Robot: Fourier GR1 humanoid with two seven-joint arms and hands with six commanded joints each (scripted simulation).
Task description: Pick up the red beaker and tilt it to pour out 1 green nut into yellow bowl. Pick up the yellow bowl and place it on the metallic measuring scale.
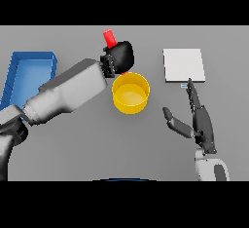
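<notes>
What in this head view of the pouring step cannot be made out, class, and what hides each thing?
- Red beaker: its lower part is covered by the left robot hand curled round it.
- Green nut: none visible; the beaker's inside is hidden by that hand, and the yellow bowl shows only yellow.
- Blue tray: its near end is covered by the left arm.
- Scale display: too small to read.

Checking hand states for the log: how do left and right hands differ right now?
The left hand is curled round the red beaker, held just behind the yellow bowl; the right hand holds nothing. Left fingers are shut; right fingers are straight, thumb spread, tips reaching the metallic measuring scale's near edge. The left sits above the bowl's rim; the right lies low over the table. Both are dark.
</notes>
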